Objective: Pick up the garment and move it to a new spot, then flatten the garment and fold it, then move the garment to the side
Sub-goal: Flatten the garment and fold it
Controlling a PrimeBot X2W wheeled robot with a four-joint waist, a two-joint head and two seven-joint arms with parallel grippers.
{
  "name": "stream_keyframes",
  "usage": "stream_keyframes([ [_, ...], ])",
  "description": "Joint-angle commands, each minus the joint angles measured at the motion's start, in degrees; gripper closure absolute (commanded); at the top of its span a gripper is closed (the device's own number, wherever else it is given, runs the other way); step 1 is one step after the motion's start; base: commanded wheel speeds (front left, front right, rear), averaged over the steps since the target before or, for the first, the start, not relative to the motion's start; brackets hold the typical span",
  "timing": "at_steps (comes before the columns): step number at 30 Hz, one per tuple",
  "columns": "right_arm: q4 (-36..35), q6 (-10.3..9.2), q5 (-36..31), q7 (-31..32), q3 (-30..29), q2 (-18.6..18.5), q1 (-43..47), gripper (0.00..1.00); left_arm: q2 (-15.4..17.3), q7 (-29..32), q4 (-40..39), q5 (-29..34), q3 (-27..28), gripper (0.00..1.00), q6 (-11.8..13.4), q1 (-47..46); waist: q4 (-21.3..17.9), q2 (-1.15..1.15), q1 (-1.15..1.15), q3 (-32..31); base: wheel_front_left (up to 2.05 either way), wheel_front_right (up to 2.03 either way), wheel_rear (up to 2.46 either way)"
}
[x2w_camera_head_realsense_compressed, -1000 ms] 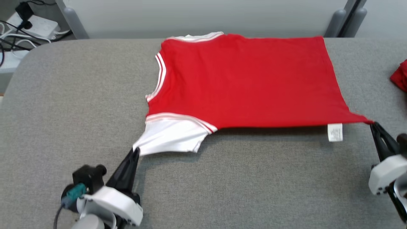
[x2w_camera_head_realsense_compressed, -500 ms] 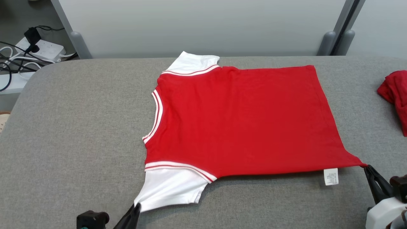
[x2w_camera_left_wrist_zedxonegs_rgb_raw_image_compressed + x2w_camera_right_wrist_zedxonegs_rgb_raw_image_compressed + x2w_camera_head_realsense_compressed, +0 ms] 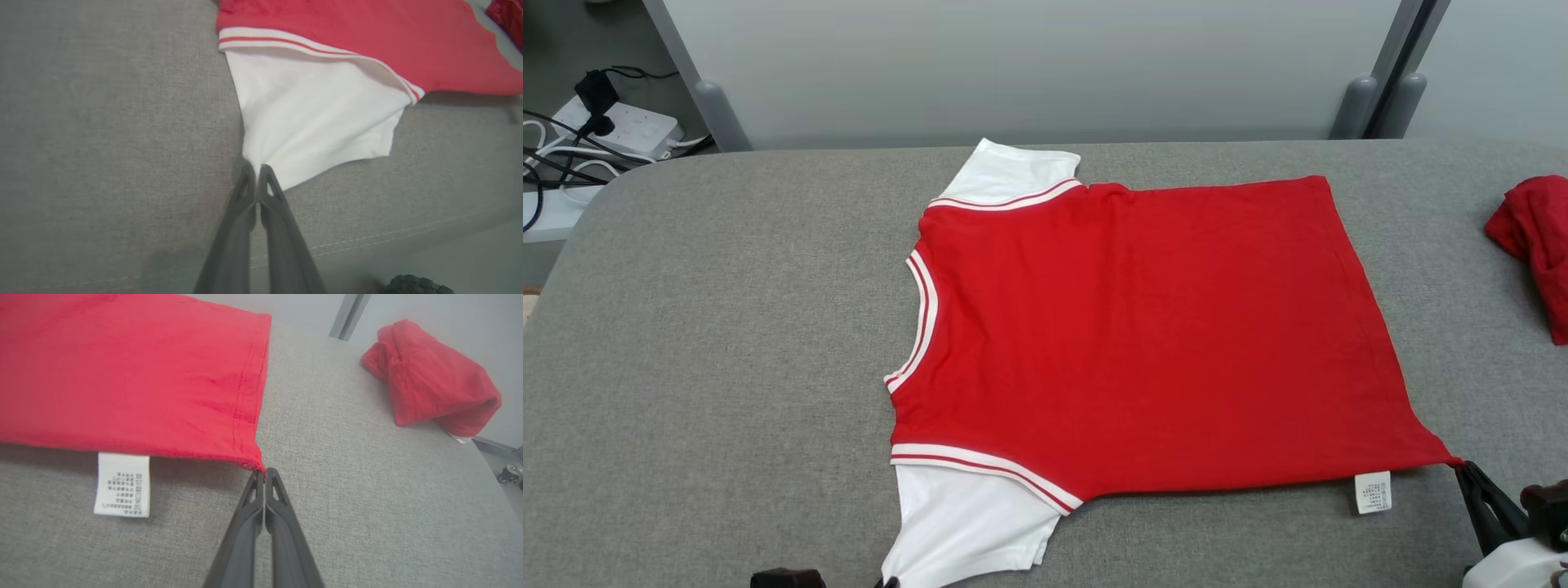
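Observation:
The garment [image 3: 1143, 335] is a red shirt with white sleeves, spread flat on the grey padded table [image 3: 727, 327], collar to the left. My left gripper [image 3: 256, 168] is shut on the tip of the near white sleeve [image 3: 314, 114]; it sits at the bottom edge of the head view [image 3: 888, 582]. My right gripper [image 3: 264, 472] is shut on the near hem corner of the red body [image 3: 122, 367], at the lower right of the head view [image 3: 1463, 467]. A white care label [image 3: 1372, 492] hangs from the near edge.
A second red cloth [image 3: 1535, 245] lies crumpled at the table's right edge, also in the right wrist view [image 3: 429, 379]. A power strip with cables [image 3: 613, 122] sits on the floor beyond the far left corner. A grey wall panel [image 3: 1029, 65] backs the table.
The head camera has tilted up, so the whole picture slid down. Both grippers keep their hold and have drawn the shirt toward the near edge; the far white sleeve now shows.

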Motion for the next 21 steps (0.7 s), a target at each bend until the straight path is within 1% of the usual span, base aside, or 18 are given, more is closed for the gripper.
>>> stream_keyframes([
  [1, -0.53, -0.02, -0.41, 0.03, 0.78, -1.53, -0.32, 0.84, 0.20, -0.29, 0.51, -0.55, 1.76, 0.80, -0.26, -3.91, -0.11, 0.00, 0.00, 0.12, 0.00, 0.00, 0.00],
  [2, -0.42, -0.02, -0.42, 0.03, 0.76, -1.44, -0.42, 0.57, -0.19, -0.23, 1.24, -0.72, 1.59, 0.60, -0.42, -4.19, -0.17, 0.00, 0.00, 0.13, 0.00, 0.00, 0.00],
  [3, -0.42, -0.02, -0.42, 0.03, 0.76, -1.44, -0.42, 0.57, -0.19, -0.23, 1.24, -0.72, 1.59, 0.60, -0.42, -4.19, -0.17, 0.00, 0.00, 0.13, 0.00, 0.00, 0.00],
  [4, -0.32, -0.02, -0.45, 0.00, 0.73, -1.38, -0.48, 0.36, -0.53, -0.26, 1.87, -0.91, 1.58, 0.23, -0.45, -4.43, -0.22, 0.00, 0.00, 0.09, 0.00, 0.00, 0.00],
  [5, -0.27, -0.02, -0.51, -0.06, 0.63, -1.31, -0.50, 0.13, -0.78, -0.50, 2.38, -0.95, 1.63, 0.00, -0.42, -4.63, -0.28, 0.00, 0.00, 0.04, 0.00, 0.00, 0.00],
  [6, -0.31, -0.02, -0.60, -0.18, 0.41, -1.24, -0.49, 0.00, -1.01, -0.74, 2.82, -1.04, 1.72, 0.00, -0.39, -4.75, -0.34, 0.00, 0.00, -0.03, 0.00, 0.00, 0.00],
  [11, -1.78, -0.02, -1.42, -1.31, -1.60, -0.95, -0.25, 0.00, -1.14, -1.77, 3.86, -1.11, 2.51, 0.00, 0.46, -4.76, -0.53, 0.00, 0.00, -0.49, 0.00, 0.00, 0.00],
  [15, -4.92, -0.02, -2.06, -2.27, -3.45, -0.31, 0.09, 0.00, -0.66, -3.68, 2.65, -1.05, 4.43, 0.00, 2.23, -4.04, -0.71, 0.00, 0.00, -0.99, 0.00, 0.00, 0.00],
  [18, -7.94, -0.02, -1.94, -2.82, -4.63, 1.10, 0.59, 0.00, -0.92, -6.53, 0.63, -1.11, 6.71, 0.00, 3.99, -3.53, -0.63, 0.00, 0.00, -1.68, 0.00, 0.00, 0.00],
  [21, -10.62, -0.02, -1.55, -3.12, -4.78, 2.59, 1.51, 0.00, -1.14, -10.26, -1.23, 0.16, 8.09, 0.00, 5.13, -3.59, -0.44, 0.00, 0.00, -2.69, 0.00, 0.00, 0.00],
])
